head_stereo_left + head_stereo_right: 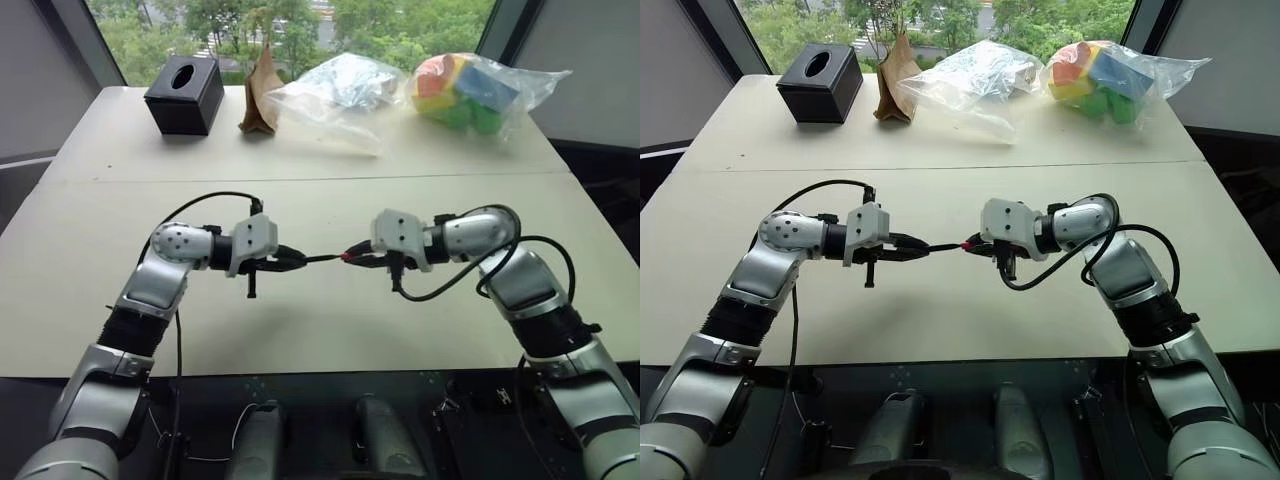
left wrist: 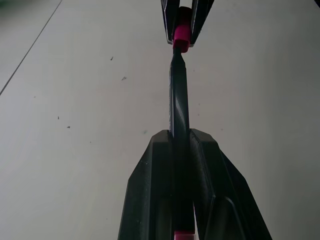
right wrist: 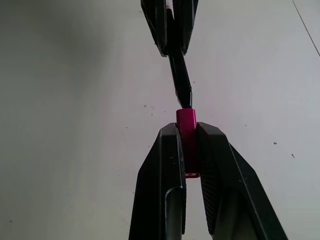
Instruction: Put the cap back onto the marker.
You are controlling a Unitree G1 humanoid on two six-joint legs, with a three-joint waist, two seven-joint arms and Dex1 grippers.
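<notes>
Both arms raised and bent inward, wrists turned toward each other; left tool (image 1: 292, 260) and right tool (image 1: 357, 256) clamped tight, tips nearly meeting.

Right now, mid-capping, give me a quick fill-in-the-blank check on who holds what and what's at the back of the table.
1. The left gripper is shut on the ____.
2. The right gripper is shut on the red ____.
3. The marker tip sits at the cap's ____ end.
4. At the table's far left corner stands a black ____ box.

Missing words: marker; cap; open; tissue
</notes>
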